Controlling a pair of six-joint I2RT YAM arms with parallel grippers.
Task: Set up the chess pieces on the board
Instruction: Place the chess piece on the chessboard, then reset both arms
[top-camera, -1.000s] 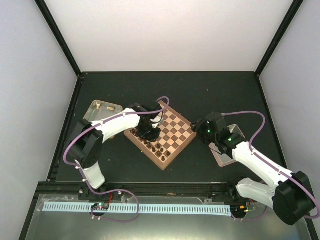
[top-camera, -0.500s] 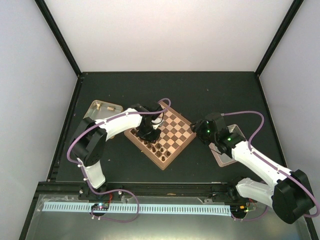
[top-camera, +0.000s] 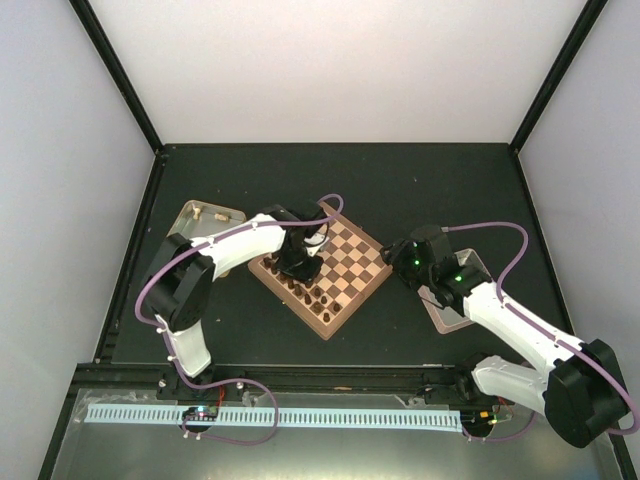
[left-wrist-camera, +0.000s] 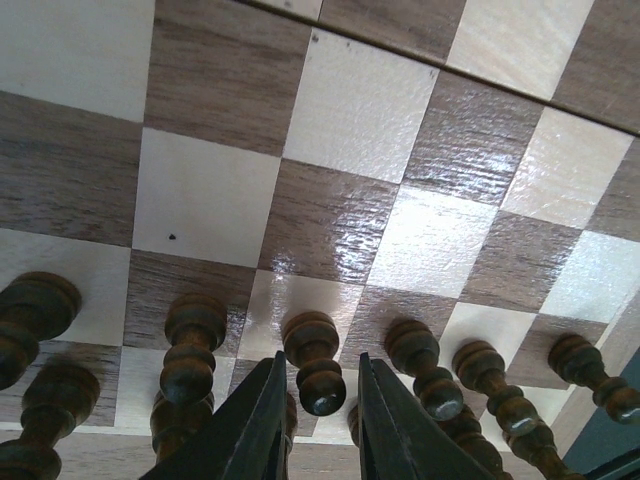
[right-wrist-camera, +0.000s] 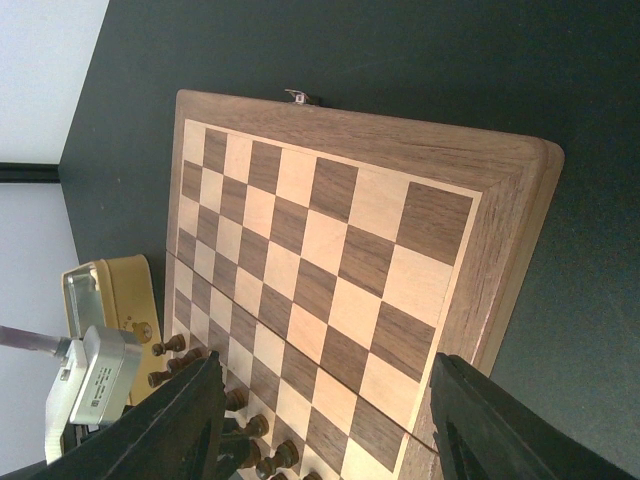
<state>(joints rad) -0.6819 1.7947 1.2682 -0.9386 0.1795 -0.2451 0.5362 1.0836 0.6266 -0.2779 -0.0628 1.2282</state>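
The board (right-wrist-camera: 500, 215) sits in the middle of the worktop (top-camera: 420, 190), turned so one corner points at the near edge. The dark pieces (top-camera: 312, 296) stand in rows along the board side that faces the worktop's near left corner. The left gripper (left-wrist-camera: 320, 362) is low over them, with one dark pawn (left-wrist-camera: 313, 350) standing between its fingers (left-wrist-camera: 250, 430). The fingers are only a little apart, with a thin gap on each side of the pawn, so it is not pinched.

That is the tricky part. If the gripper goes up crooked or slides sideways, a finger could catch the pawn's round top and tip it over. The left neighbour pawn (left-wrist-camera: 192, 345) and the right neighbour pawn (left-wrist-camera: 420, 360) are very close, so one falling pawn could knock down more, like dominoes. A finger swinging out could bump them too. Opening wider and lifting straight up looks safest.

The right gripper (right-wrist-camera: 325, 372) hangs by the board's right corner, spread wide and holding nothing, well away from the pieces.
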